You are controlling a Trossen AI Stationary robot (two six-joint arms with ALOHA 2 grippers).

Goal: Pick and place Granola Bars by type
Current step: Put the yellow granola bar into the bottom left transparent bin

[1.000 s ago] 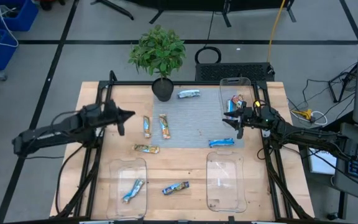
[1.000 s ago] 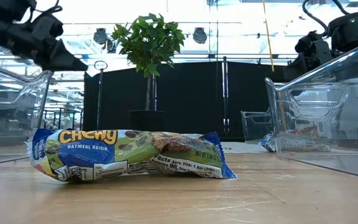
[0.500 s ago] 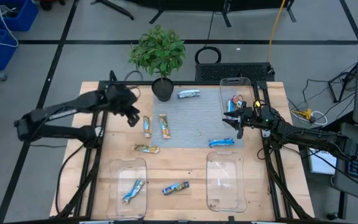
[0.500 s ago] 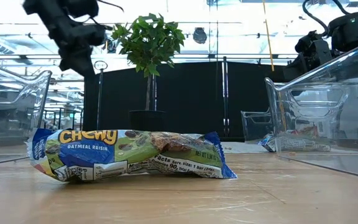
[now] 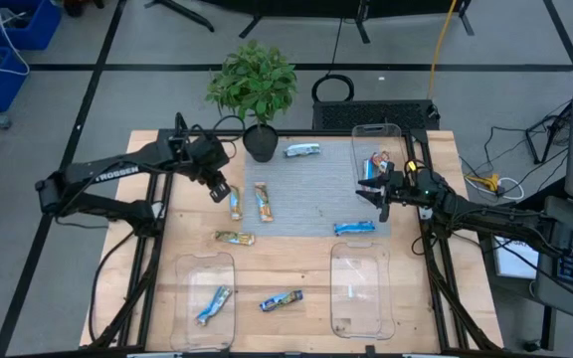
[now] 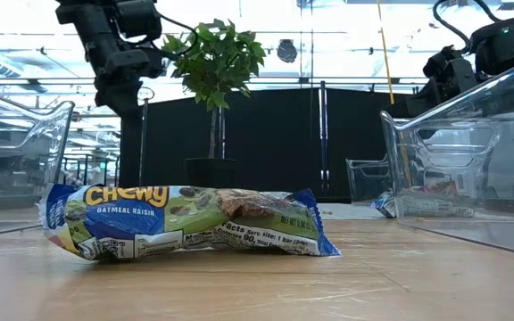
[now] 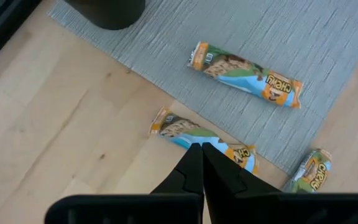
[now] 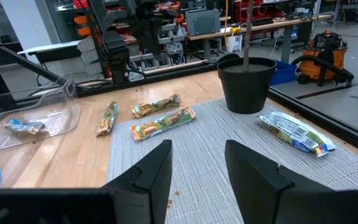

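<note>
The left pincer [image 5: 219,189] hangs above the counter [image 5: 296,264] with its jaws pressed shut and nothing in them. It is right over an orange bar [image 7: 204,140] that lies just off the grey mat [image 5: 311,194]. A second orange bar [image 7: 246,74] lies on the mat just beside it. The other bars are spread over the counter and in the clear trays [image 5: 204,288]. The right pincer [image 5: 383,194] waits by the far tray, jaws apart and empty. The bars look light and a bit soft, with slippery shiny wrappers. Grabbing one across its middle seems best, after the left jaws open.
</note>
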